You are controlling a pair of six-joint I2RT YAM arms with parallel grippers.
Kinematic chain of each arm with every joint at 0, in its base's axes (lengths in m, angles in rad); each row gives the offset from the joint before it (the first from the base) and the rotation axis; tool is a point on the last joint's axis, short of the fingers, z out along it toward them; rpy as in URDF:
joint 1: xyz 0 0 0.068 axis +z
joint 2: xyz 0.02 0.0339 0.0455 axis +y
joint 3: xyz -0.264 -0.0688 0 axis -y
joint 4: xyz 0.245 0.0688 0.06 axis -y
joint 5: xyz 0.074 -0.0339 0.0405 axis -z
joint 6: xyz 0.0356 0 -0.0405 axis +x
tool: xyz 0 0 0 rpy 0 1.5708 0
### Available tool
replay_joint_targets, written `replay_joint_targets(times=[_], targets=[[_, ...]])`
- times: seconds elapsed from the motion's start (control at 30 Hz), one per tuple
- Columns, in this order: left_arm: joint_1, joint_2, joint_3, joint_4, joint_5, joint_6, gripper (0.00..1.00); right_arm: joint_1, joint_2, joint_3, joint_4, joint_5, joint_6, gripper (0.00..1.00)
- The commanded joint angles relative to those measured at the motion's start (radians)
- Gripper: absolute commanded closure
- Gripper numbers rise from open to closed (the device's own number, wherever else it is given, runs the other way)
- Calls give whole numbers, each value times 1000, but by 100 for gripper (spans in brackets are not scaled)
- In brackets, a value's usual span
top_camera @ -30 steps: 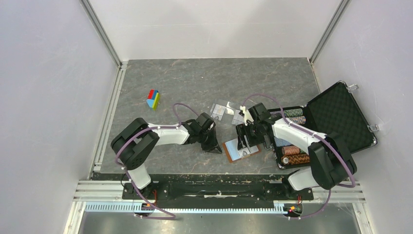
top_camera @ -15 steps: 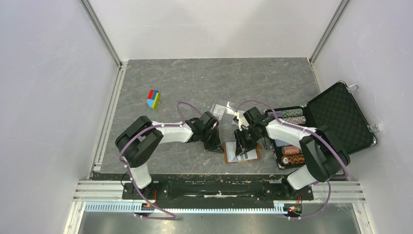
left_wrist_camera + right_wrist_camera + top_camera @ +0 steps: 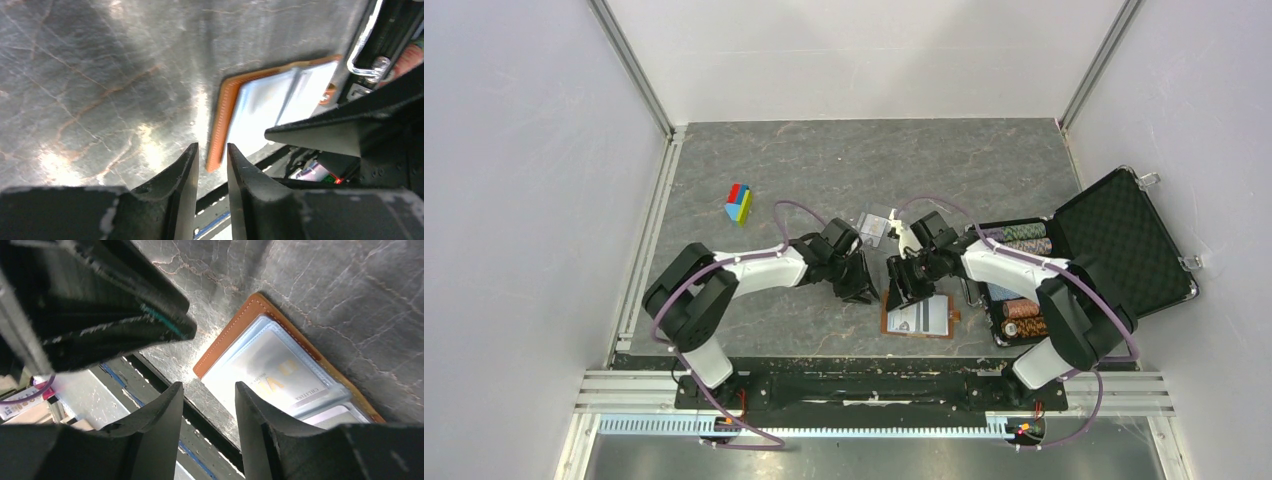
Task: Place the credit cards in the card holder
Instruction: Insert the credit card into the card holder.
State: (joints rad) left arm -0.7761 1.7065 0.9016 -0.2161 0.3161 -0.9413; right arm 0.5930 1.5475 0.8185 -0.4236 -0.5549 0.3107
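The card holder (image 3: 888,322) lies open and flat near the table's front edge, its brown rim (image 3: 235,325) framing clear sleeves. Pale credit cards (image 3: 272,372) sit in those sleeves, also seen as a whitish patch (image 3: 921,317) from above and as a bright card (image 3: 265,105) in the left wrist view. My left gripper (image 3: 861,291) hovers just left of the holder's far left corner, jaws slightly open with nothing between them (image 3: 212,150). My right gripper (image 3: 898,290) hangs over that same corner, open and empty (image 3: 209,390). The two grippers are close together.
A clear plastic tray (image 3: 882,224) lies behind the grippers. A big black foam-lined case (image 3: 1124,240) stands open at the right, with stacks of chips (image 3: 1024,318) in it. A coloured block (image 3: 739,202) sits at the far left. The frame rail (image 3: 824,385) borders the front.
The card holder has turned to lie square to the front edge. The right gripper has drawn back off it toward its far left corner. The left jaws have parted slightly.
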Motion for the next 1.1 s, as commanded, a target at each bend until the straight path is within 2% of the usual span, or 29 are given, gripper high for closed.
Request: replay_joint_targets(times=[0.0, 0.13, 0.27, 0.33, 0.63, 0.97, 1.07], targets=[[-2, -76, -27, 93, 74, 7, 63, 1, -49, 65, -73, 91, -58, 57], [-21, -40, -37, 248, 172, -51, 62, -2, -65, 33, -89, 111, -76, 70], [-59, 20, 4, 259, 186, -57, 62, -26, -77, -1, -93, 125, -82, 92], [-72, 48, 18, 261, 189, -59, 62, -39, -84, -13, -96, 141, -88, 99], [-81, 81, 39, 170, 129, -33, 63, -60, -73, -55, -117, 202, -129, 100], [-97, 104, 100, 55, 66, 21, 61, -61, -20, -86, -96, 197, -147, 100], [-106, 125, 117, 66, 81, 26, 59, -61, -17, -93, -89, 194, -148, 100]])
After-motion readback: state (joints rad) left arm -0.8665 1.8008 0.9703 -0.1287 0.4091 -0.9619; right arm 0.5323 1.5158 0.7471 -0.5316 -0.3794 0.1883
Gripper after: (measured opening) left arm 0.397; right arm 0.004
